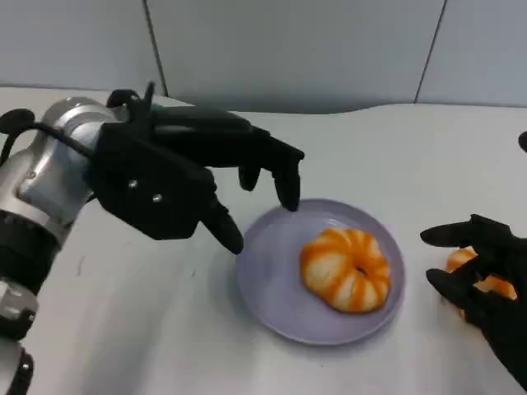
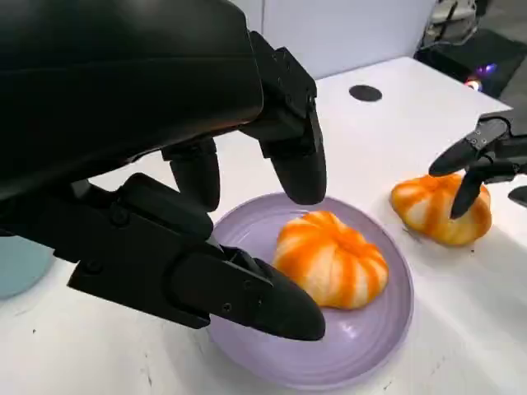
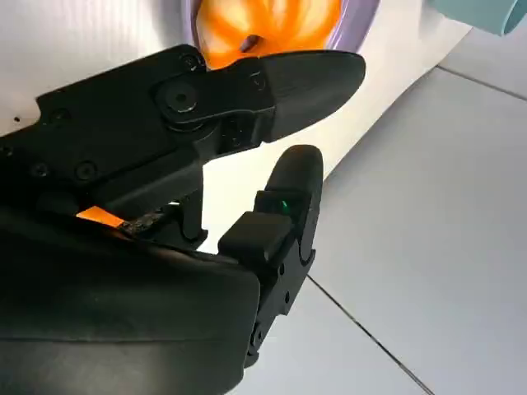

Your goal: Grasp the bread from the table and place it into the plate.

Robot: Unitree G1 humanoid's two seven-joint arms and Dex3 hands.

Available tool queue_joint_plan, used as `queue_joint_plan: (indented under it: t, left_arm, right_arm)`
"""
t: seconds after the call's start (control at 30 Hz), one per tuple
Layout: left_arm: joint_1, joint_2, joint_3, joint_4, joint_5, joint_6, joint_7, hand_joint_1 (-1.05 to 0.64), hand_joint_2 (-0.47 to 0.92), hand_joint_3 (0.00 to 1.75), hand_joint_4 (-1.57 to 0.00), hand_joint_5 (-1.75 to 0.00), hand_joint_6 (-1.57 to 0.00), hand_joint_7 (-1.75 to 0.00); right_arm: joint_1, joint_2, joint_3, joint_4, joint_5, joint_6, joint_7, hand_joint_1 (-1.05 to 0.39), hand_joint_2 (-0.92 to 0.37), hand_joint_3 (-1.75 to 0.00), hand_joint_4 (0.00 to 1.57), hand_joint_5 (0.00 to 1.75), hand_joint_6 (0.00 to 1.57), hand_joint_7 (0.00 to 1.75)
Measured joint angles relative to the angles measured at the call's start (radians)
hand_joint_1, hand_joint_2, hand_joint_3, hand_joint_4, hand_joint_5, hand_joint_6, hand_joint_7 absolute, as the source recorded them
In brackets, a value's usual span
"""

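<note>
An orange-and-white striped bread [image 1: 346,267] [image 2: 329,259] lies on the lavender plate [image 1: 272,280] [image 2: 329,354] at mid-table. My left hand [image 1: 189,177] [image 2: 165,164] hovers over the plate's left rim with its fingers apart, holding nothing. A second striped bread [image 1: 458,260] [image 2: 436,216] sits on the table to the right of the plate. My right hand [image 1: 498,317] [image 2: 486,152] is over it, fingers spread and fingertips clear of its top. In the right wrist view the right hand [image 3: 189,164] points toward the plate [image 3: 356,20] and its bread [image 3: 263,25].
A light blue object [image 2: 16,263] [image 3: 486,12] stands left of the plate, beyond my left hand. A black round mark [image 2: 365,93] lies on the white table behind the breads. Grey wall panels close off the table's far edge.
</note>
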Motion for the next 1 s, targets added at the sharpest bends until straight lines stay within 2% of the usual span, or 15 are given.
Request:
queue_joint_plan:
  t: [0.03, 0.1, 0.33, 0.47, 0.53, 0.57, 0.63, 0.67, 0.77, 0.87, 1.0]
  left_arm:
    - [0.014, 0.002, 0.027, 0.011, -0.042, -0.009, 0.000, -0.71, 0.92, 0.13, -0.12, -1.29, -0.25, -0.79]
    - [0.050, 0.013, 0.085, 0.034, -0.123, -0.016, -0.002, -0.68, 0.92, 0.13, -0.13, -1.25, -0.25, -0.73]
    - [0.213, 0.042, 0.200, 0.024, -0.255, 0.016, -0.004, -0.61, 0.92, 0.12, -0.24, -1.30, -0.35, -0.68]
    - [0.323, 0.041, 0.255, -0.060, -0.290, 0.101, 0.035, -0.52, 0.92, 0.10, -0.31, -1.46, -0.35, -0.91]
    - [0.365, 0.039, 0.280, -0.104, -0.304, 0.147, 0.058, -0.42, 0.92, 0.11, -0.35, -1.67, -0.27, -1.33]
    - [0.397, 0.033, 0.298, -0.137, -0.322, 0.186, 0.083, -0.38, 0.92, 0.11, -0.37, -1.71, -0.26, -1.46]
    - [0.467, 0.012, 0.334, -0.215, -0.350, 0.274, 0.145, -0.33, 0.92, 0.10, -0.40, -1.74, -0.24, -1.59]
    - [0.504, 0.001, 0.346, -0.248, -0.361, 0.317, 0.174, -0.35, 0.92, 0.09, -0.48, -1.74, -0.29, -1.68]
    - [0.606, -0.020, 0.380, -0.363, -0.374, 0.469, 0.250, -0.34, 0.92, 0.07, -0.61, -1.75, -0.39, -1.74]
    - [0.675, -0.034, 0.414, -0.453, -0.392, 0.603, 0.314, -0.29, 0.90, 0.05, -0.64, -1.75, -0.45, -1.75]
    - [0.731, -0.071, 0.438, -0.485, -0.407, 0.684, 0.374, -0.25, 0.89, 0.03, -0.70, -1.75, -0.54, -1.75]
  right_arm:
    - [-0.001, 0.000, 0.000, 0.000, -0.001, 0.001, 0.000, -0.29, -0.92, -0.26, 0.69, 1.12, 0.72, 0.57]
    - [-0.001, -0.001, -0.001, 0.000, -0.003, 0.004, 0.000, -0.27, -0.92, -0.25, 0.70, 1.12, 0.72, 0.56]
    - [0.001, -0.005, -0.007, 0.012, 0.006, -0.004, 0.001, -0.27, -0.92, -0.25, 0.69, 1.13, 0.72, 0.56]
    - [-0.002, -0.010, -0.013, 0.023, 0.009, -0.023, 0.001, -0.26, -0.92, -0.25, 0.68, 1.13, 0.73, 0.57]
    - [-0.003, -0.017, -0.014, 0.037, 0.006, -0.042, 0.000, -0.26, -0.92, -0.25, 0.68, 1.12, 0.73, 0.56]
    - [-0.002, -0.017, -0.014, 0.041, 0.004, -0.048, -0.001, -0.26, -0.92, -0.25, 0.68, 1.12, 0.73, 0.56]
    - [-0.001, -0.018, -0.016, 0.045, 0.004, -0.053, -0.004, -0.26, -0.92, -0.25, 0.68, 1.11, 0.73, 0.57]
    - [0.002, -0.019, -0.018, 0.047, 0.004, -0.057, -0.006, -0.27, -0.92, -0.25, 0.70, 1.12, 0.74, 0.57]
    - [0.005, -0.020, -0.020, 0.069, 0.006, -0.089, -0.007, -0.28, -0.92, -0.25, 0.71, 1.13, 0.74, 0.59]
    - [0.006, -0.021, -0.023, 0.085, 0.017, -0.103, -0.007, -0.28, -0.92, -0.26, 0.70, 1.14, 0.74, 0.60]
    - [0.006, -0.022, -0.024, 0.117, 0.023, -0.132, -0.007, -0.28, -0.92, -0.25, 0.70, 1.14, 0.74, 0.61]
